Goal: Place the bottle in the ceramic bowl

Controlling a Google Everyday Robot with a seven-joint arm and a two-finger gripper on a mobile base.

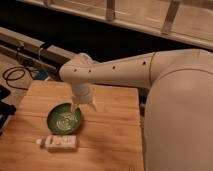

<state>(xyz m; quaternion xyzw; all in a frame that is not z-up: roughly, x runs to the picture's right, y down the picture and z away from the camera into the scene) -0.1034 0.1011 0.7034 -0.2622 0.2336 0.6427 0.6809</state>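
You'll find the ceramic bowl [65, 119] left of centre on the wooden table [112, 137]. The bottle [59, 143] lies just below it, lower left of the frame, not touching it. The gripper [84, 106] hangs over the bowl's upper-right rim. Cables [15, 76] coil at the far left.
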